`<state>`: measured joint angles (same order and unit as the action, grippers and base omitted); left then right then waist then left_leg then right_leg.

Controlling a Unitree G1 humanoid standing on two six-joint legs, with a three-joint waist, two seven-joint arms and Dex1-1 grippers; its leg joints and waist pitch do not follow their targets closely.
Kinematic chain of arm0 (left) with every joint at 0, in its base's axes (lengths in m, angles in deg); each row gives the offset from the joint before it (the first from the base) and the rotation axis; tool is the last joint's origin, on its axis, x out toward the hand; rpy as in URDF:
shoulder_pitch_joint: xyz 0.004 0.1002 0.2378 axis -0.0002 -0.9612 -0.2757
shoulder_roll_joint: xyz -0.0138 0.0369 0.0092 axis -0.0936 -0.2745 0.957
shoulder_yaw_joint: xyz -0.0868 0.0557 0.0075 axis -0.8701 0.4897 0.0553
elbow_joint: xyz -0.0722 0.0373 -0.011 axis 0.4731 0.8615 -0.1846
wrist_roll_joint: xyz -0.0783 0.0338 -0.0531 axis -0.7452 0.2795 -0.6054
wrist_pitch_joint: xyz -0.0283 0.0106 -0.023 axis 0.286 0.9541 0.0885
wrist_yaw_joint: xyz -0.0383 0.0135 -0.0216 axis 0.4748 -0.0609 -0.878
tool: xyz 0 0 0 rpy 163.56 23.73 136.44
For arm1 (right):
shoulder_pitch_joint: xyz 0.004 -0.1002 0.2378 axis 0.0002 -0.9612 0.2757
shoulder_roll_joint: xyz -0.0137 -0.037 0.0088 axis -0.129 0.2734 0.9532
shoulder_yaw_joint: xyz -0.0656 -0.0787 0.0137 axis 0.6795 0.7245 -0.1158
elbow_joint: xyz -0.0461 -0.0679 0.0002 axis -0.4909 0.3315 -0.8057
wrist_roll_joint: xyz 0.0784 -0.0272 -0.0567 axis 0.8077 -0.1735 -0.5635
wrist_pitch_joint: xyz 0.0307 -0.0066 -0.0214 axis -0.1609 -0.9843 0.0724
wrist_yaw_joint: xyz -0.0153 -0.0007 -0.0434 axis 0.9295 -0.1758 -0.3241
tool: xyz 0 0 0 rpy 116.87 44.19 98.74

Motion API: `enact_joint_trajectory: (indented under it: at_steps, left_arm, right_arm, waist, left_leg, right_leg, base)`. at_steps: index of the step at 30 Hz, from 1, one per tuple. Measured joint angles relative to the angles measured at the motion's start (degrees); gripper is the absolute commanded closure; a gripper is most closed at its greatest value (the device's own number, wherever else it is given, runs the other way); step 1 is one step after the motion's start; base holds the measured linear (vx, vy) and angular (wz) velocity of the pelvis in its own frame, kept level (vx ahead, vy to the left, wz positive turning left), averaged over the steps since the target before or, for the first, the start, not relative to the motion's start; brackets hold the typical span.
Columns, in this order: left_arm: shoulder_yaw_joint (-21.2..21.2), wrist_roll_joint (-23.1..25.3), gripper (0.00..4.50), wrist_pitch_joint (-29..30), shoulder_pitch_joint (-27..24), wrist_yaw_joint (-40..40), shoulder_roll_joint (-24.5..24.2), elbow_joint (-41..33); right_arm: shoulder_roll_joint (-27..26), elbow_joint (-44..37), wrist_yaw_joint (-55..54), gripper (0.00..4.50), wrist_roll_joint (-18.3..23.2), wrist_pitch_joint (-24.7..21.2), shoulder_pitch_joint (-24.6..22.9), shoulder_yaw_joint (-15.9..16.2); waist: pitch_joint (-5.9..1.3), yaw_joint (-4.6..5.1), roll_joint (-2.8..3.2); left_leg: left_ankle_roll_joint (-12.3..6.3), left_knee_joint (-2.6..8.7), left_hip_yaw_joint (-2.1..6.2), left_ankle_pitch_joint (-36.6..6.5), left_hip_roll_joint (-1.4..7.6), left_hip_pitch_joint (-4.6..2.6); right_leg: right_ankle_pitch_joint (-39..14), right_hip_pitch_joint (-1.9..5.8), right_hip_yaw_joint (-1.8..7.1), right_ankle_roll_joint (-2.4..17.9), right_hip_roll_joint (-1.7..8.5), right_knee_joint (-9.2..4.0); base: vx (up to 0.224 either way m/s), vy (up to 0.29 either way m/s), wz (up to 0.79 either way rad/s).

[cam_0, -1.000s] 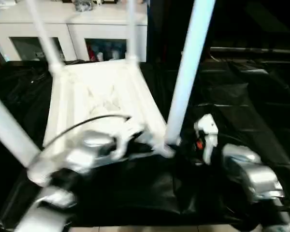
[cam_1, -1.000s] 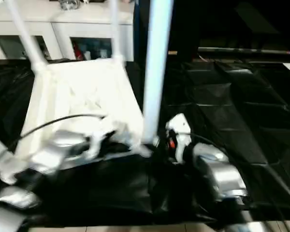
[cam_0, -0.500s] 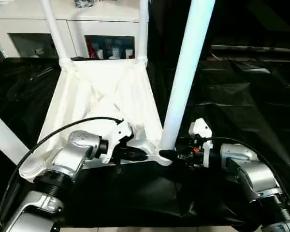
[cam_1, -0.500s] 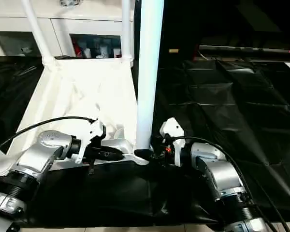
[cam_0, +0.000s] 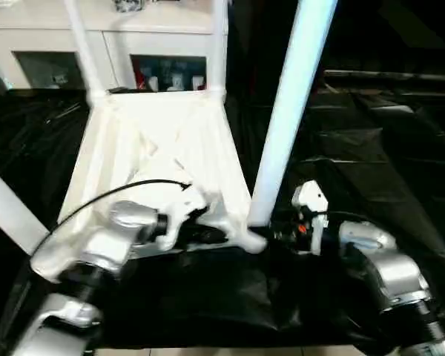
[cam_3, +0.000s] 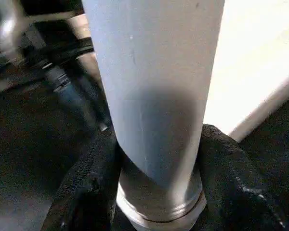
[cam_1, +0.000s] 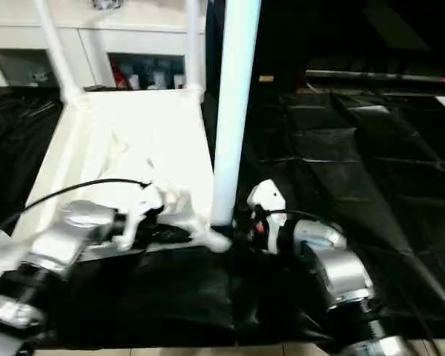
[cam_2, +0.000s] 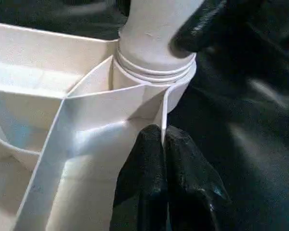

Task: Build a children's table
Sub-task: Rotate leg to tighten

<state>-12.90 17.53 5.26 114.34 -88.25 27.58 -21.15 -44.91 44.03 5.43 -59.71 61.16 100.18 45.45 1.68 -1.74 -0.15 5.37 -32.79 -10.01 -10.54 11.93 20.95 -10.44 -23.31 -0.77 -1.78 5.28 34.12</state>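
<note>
The children's table lies upside down on a black sheet, its white ribbed underside [cam_0: 156, 141] facing up. Legs stand in the far-left [cam_0: 81, 44], far-right [cam_0: 219, 44] and near-left [cam_0: 11, 211] corners. The near-right leg [cam_0: 282, 126] rises from its round socket [cam_2: 154, 72]. My left gripper [cam_0: 215, 236] is shut, pinching the thin rim wall just beside that socket [cam_2: 162, 139]. My right gripper [cam_0: 271, 236] clasps the base of the near-right leg [cam_3: 154, 86], with one black finger [cam_3: 86, 187] on each side of it.
A white cabinet with glass doors [cam_0: 44, 30] stands behind the table. The crumpled black sheet [cam_0: 371, 148] covers the ground to the right and in front. A strip of pale floor [cam_0: 208, 351] shows at the near edge.
My right gripper's fingers have closed in around the base of the near-right leg. The left gripper keeps its pinch on the rim. The table has shifted slightly.
</note>
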Motion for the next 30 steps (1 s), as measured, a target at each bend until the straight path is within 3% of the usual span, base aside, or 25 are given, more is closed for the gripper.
enact_joint_trajectory:
  at_steps: [7, 11, 17, 20, 22, 24, 30]
  left_arm:
    - [-0.18, 3.23, 4.5, -0.85, 4.06, 11.8, 7.29, 6.76]
    - [-0.58, 4.91, 4.5, -1.07, 6.7, 19.54, 11.43, 10.86]
    - [-0.77, 5.75, 4.5, -1.89, 7.5, 22.65, 12.92, 12.21]
    - [-0.81, 5.83, 4.5, -1.98, 7.47, 22.38, 12.89, 12.21]
    - [-0.88, 5.84, 4.5, -2.12, 7.45, 21.61, 12.73, 12.21]
    - [-0.92, 5.79, 4.5, -2.37, 7.43, 20.72, 12.43, 12.18]
    - [-0.37, 4.36, 4.5, -3.95, 6.64, 14.23, 9.52, 11.32]
  right_arm:
    - [-6.53, 1.3, -16.08, 2.52, -2.96, -0.03, -0.73, -4.51]
    - [-11.83, 4.3, -27.16, 2.53, -4.65, 0.11, 1.43, -7.26]
    - [-13.77, 5.58, -31.64, 2.53, -5.37, -0.8, 3.3, -8.24]
    - [-13.64, 5.26, -31.0, 2.53, -5.34, -1.21, 3.25, -8.38]
    - [-13.06, 4.81, -29.57, 1.98, -5.04, -1.31, 2.99, -8.46]
    - [-12.15, 4.65, -27.51, 1.81, -3.86, -1.29, 2.76, -8.53]
    - [-1.04, -1.23, -9.87, 1.41, 0.35, -4.69, -0.12, -6.34]
  waist:
    - [-0.09, -0.16, 0.03]
    - [-0.15, -0.13, -0.02]
    - [-0.31, -0.06, 0.26]
    - [-0.31, -0.08, 0.26]
    - [-0.31, -0.11, 0.29]
    - [-0.31, -0.11, 0.37]
    - [-0.24, -0.57, 0.67]
  left_leg:
    - [0.01, -0.02, 0.02, 0.0, -0.04, -0.44]
    - [0.01, -0.02, 0.03, 0.01, -0.05, -0.42]
    - [0.02, 0.08, 0.05, 0.0, -0.05, -0.39]
    - [0.02, 0.1, 0.05, 0.0, -0.05, -0.4]
    - [0.02, 0.11, 0.06, 0.0, -0.05, -0.39]
    - [0.02, 0.14, 0.06, 0.0, -0.04, -0.38]
    - [0.02, 0.24, 0.06, 0.0, -0.03, -0.27]
  right_leg:
    - [-0.17, 0.4, 0.07, -0.32, 0.03, -0.02]
    - [-0.17, 0.37, 0.08, -0.33, 0.03, -0.03]
    - [-0.03, 0.38, 0.02, -0.12, 0.01, -0.07]
    - [-0.03, 0.37, 0.0, -0.12, -0.01, -0.07]
    - [-0.04, 0.36, 0.0, -0.14, 0.0, -0.09]
    - [-0.04, 0.36, 0.0, -0.14, 0.0, -0.15]
    - [-0.07, 0.29, -0.08, -0.15, -0.03, -0.15]
  base:
    - [0.0, 0.0, 0.0]
    - [0.0, 0.0, 0.0]
    - [0.0, 0.0, 0.0]
    - [0.0, 0.0, 0.0]
    - [0.0, 0.0, 0.0]
    - [0.0, 0.0, 0.0]
    - [0.0, 0.0, 0.0]
